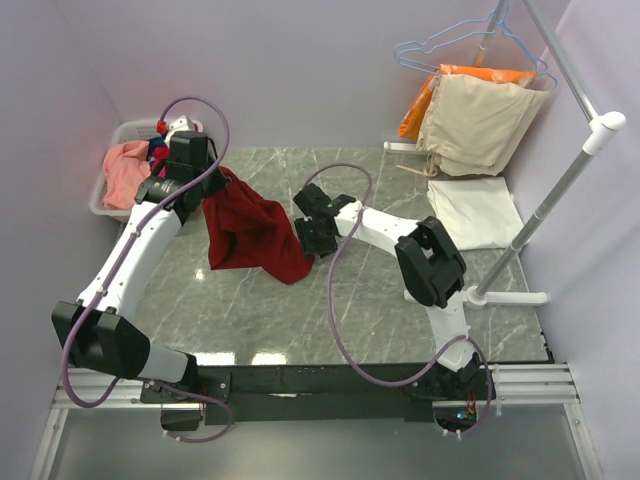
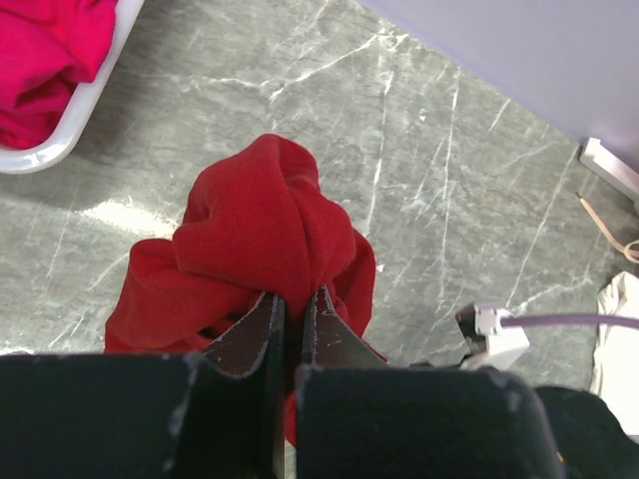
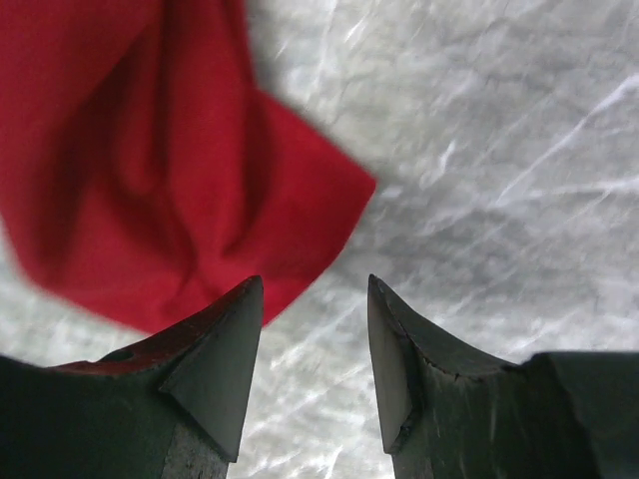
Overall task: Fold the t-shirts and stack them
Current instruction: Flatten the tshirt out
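A dark red t-shirt [image 1: 250,232] hangs crumpled from my left gripper [image 1: 212,190] over the left middle of the table, its lower end resting on the marble. In the left wrist view the left gripper [image 2: 294,295] is shut on a bunch of the red t-shirt [image 2: 262,232]. My right gripper [image 1: 304,238] is open at the shirt's right edge. In the right wrist view the right gripper [image 3: 315,287] is open and empty, with a corner of the red t-shirt [image 3: 170,190] just beyond its left finger. A folded cream-white t-shirt [image 1: 473,211] lies at the right.
A white basket [image 1: 108,192] at the far left holds salmon-pink [image 1: 125,168], magenta and blue shirts; magenta cloth [image 2: 50,60] shows in the left wrist view. Beige [image 1: 477,122] and orange garments hang on wire hangers from a white rack [image 1: 560,190] at the right back.
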You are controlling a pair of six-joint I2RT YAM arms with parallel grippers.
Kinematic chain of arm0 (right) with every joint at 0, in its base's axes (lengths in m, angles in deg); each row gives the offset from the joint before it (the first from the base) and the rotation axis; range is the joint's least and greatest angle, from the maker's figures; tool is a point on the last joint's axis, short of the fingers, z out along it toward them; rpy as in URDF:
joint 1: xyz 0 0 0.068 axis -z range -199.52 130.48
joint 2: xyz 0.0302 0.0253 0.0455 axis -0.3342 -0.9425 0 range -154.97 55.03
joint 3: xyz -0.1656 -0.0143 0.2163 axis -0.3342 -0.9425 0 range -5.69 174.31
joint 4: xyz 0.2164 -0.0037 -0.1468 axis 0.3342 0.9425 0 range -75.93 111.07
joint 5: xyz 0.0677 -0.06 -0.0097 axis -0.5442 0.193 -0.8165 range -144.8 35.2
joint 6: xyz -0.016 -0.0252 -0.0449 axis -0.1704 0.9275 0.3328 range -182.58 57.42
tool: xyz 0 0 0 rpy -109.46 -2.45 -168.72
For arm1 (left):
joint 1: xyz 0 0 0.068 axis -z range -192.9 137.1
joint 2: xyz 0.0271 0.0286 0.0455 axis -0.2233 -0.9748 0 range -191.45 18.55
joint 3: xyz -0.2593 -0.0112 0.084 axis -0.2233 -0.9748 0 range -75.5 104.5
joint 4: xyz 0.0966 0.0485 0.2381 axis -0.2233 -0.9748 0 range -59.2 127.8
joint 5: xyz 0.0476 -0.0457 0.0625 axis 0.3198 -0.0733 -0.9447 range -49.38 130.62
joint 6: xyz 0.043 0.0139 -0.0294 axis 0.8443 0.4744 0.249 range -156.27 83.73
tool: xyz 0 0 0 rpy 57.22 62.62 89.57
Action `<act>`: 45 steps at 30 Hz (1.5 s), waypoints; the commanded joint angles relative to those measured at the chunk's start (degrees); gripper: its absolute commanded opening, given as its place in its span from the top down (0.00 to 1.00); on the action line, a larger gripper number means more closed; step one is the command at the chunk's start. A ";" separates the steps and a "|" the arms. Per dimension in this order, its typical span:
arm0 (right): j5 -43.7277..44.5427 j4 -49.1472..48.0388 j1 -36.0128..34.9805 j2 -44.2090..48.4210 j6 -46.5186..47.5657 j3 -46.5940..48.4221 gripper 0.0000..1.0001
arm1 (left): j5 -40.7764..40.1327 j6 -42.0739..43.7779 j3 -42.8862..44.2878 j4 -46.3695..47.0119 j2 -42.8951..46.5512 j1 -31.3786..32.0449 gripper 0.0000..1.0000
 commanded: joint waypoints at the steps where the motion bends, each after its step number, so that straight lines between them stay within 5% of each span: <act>1: 4.57 2.51 -0.36 -3.66 -0.51 6.22 0.47 | -2.37 0.86 1.94 -0.19 1.65 0.30 0.99; 9: 2.20 3.56 -1.07 -9.64 0.28 11.31 0.51 | -2.98 1.83 1.59 -0.72 2.70 0.30 0.99; 12: 1.06 4.00 -1.50 -10.88 0.46 12.03 0.66 | -3.33 1.91 1.24 -0.81 3.14 0.30 0.99; 15: 1.93 4.79 -1.86 -10.97 0.20 12.38 1.00 | -4.39 1.83 1.15 -1.16 3.76 0.30 0.99; 30: 31.09 9.71 0.94 16.09 -3.41 5.78 1.00 | -14.76 5.69 12.48 -5.11 6.39 0.22 0.99; 45: 41.13 6.65 4.65 37.01 2.30 15.28 1.00 | -15.73 8.51 19.25 -6.26 11.75 0.22 0.96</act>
